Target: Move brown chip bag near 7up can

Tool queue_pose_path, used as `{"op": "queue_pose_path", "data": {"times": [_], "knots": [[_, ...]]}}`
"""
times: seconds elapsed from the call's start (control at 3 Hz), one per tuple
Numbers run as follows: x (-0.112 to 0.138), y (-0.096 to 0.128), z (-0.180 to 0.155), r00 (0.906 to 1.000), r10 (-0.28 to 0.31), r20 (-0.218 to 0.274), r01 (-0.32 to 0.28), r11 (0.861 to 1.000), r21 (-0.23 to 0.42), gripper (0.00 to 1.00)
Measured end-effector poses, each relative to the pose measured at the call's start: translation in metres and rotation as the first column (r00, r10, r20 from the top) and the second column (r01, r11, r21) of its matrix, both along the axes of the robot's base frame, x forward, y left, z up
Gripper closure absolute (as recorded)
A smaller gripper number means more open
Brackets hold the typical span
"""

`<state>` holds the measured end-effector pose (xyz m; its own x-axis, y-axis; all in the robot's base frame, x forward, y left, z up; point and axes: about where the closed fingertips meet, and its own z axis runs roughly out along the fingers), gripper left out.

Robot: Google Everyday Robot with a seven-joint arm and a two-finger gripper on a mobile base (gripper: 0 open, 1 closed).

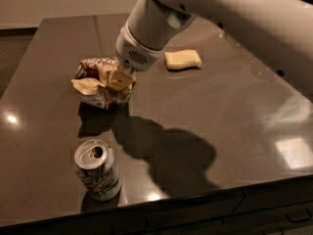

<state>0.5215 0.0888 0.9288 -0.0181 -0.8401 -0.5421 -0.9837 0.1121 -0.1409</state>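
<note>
Gripping the brown chip bag (96, 84) tightly, the hand (120, 80) sits closed just above it.

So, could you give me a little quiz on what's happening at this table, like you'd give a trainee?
1. True or false: the 7up can lies on its side.
2. What is the gripper closed on? A) the yellow block B) the brown chip bag C) the 7up can
3. Which thing stands nearest the front edge of the table?

Key: 1 false, it stands upright, its opened top facing up. 2 B. 3 the 7up can.
</note>
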Motion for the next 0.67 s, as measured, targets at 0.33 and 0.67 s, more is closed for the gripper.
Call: {"op": "queue_pose_path", "data": {"times": [0.33, 0.67], "knots": [[-0.037, -0.013, -0.008, 0.9926, 0.121, 0.009, -0.121, 0.992, -0.037, 1.00], [-0.058, -0.022, -0.018, 0.9823, 0.187, 0.004, -0.187, 0.980, -0.070, 1.00]]}}
